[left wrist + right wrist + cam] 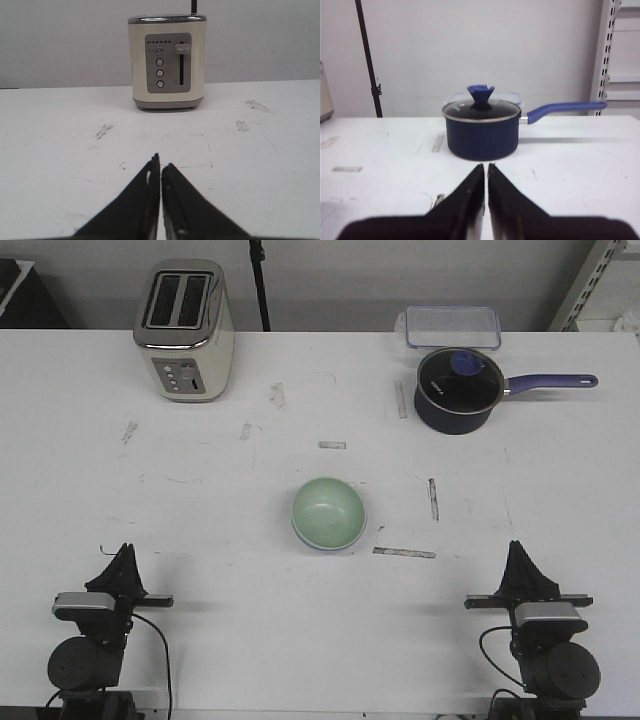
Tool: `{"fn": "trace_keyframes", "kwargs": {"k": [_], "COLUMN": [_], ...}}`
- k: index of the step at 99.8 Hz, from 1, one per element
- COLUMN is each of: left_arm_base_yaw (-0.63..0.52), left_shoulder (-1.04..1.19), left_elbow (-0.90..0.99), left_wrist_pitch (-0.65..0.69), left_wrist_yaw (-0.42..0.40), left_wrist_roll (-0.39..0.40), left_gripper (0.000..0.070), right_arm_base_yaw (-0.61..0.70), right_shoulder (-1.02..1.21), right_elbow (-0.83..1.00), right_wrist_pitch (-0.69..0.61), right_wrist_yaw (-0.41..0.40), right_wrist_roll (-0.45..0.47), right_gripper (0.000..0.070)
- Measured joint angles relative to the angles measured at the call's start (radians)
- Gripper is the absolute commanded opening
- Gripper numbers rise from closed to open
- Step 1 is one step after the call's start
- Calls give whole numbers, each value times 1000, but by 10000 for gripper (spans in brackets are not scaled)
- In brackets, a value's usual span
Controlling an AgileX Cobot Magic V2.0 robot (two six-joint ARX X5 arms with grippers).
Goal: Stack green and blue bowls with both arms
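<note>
1. White and scuffed, the table [200,500] lay broad before us, our arms at its near edge, well clear of everything.
2. We saw the toaster [185,330] and saucepan [458,390] standing far back, out of our way.
3. The green bowl [328,512] sat mid-table, apparently nested in the blue bowl [335,546], judging by the rim beneath.
4. Our left gripper [124,560] and right gripper [520,558] were pressed together, empty.

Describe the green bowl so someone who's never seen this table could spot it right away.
Start at the white table and look to its middle, between the toaster at the far left and the lidded saucepan at the far right. The green bowl sits there alone, open side up. It is the only pale mint, handleless round dish, with a blue edge showing beneath it.
</note>
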Motion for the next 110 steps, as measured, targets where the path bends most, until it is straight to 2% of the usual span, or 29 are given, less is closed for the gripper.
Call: {"fn": "trace_keyframes", "kwargs": {"k": [30,110], "left_arm_base_yaw": [0,0], "left_shoulder": [0,0], "left_elbow": [0,0], "left_wrist_pitch": [0,0], "left_wrist_yaw": [0,0], "left_wrist_roll": [0,0], "left_gripper": [2,2], "right_arm_base_yaw": [11,33], "right_shoulder": [-74,-74], "right_elbow": [-121,-121], "right_wrist_pitch": [42,55], "right_wrist_yaw": [0,4], "right_wrist_roll": [0,1], "right_gripper": [2,2]}}
